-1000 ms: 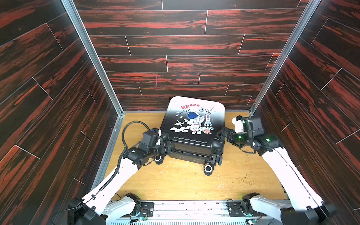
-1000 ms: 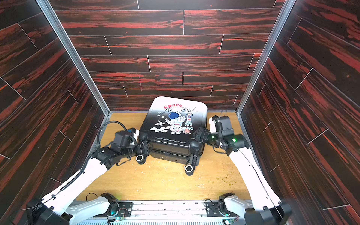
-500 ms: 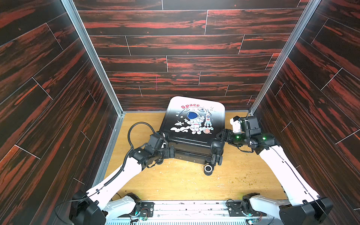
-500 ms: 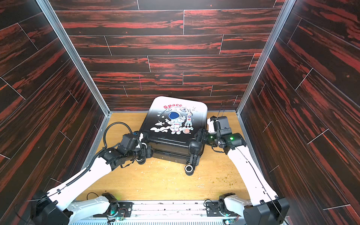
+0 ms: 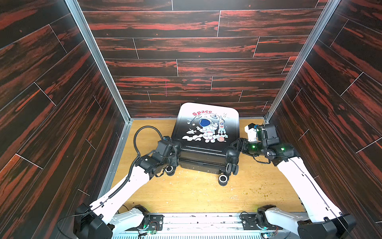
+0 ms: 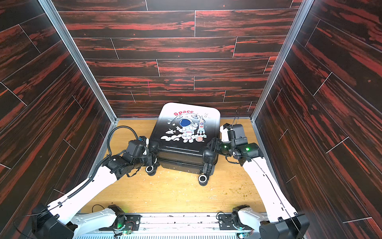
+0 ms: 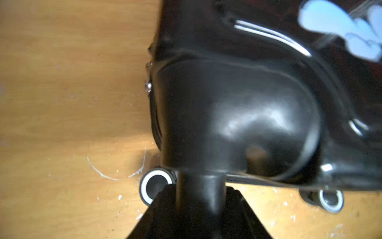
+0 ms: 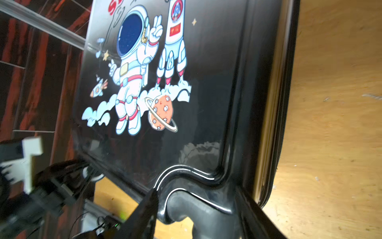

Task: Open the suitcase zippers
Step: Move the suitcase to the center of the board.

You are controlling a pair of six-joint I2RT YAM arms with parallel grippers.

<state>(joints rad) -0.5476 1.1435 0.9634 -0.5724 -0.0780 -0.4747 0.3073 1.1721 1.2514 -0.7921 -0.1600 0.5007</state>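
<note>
A scratched, speckled plywood worktop (image 5: 186,196) sits between dark, red-streaked plank walls (image 5: 186,51). The suitcase (image 5: 184,142) lies flat toward the back wall, print up, with its wheels (image 5: 222,179) at the near end. The left hand (image 7: 198,192) straddles the suitcase's near-left wheel mount and the right hand (image 8: 201,213) its near-right one. Fingers flank each mount, but I cannot tell whether they clamp it. The left wrist view is blurred. The zipper (image 8: 281,134) shows only as a thin dark line along the suitcase's side seam, and its pulls cannot be made out.
</note>
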